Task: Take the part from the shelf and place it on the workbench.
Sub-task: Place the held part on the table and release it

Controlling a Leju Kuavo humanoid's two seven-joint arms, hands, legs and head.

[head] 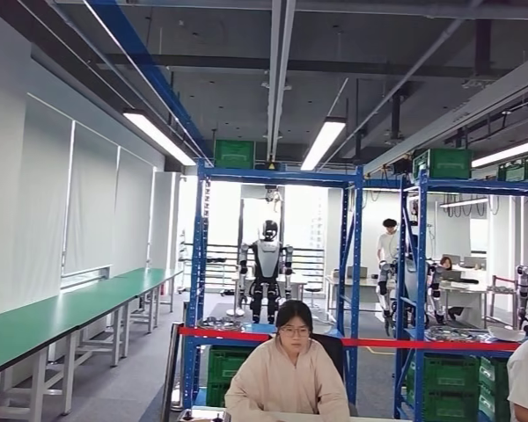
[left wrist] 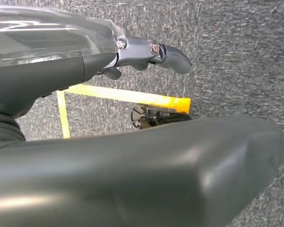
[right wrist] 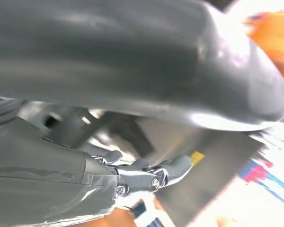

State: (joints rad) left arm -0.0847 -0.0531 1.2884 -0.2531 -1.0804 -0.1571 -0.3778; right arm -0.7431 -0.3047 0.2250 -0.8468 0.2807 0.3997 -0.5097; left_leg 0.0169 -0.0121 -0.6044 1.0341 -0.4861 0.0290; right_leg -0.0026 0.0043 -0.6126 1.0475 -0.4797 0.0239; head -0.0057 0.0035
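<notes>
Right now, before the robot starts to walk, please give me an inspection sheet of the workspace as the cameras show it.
Surface: green workbench along the wall, top bare where visible.
Job's things: blue shelf ahead; metal parts on its lower level.
Clutter: green crates under the shelf.
Hands: left hand and right hand hold nothing, fingers extended.
Cables: loops hanging from the ceiling at the back right.
Surroundings: seated person in front; red tape barrier; another humanoid robot behind; grey carpet with yellow floor marking.

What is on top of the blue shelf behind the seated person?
A green crate stands on top of the blue shelf, at its left end. The crate's contents cannot be seen: its wall hides them.
</notes>
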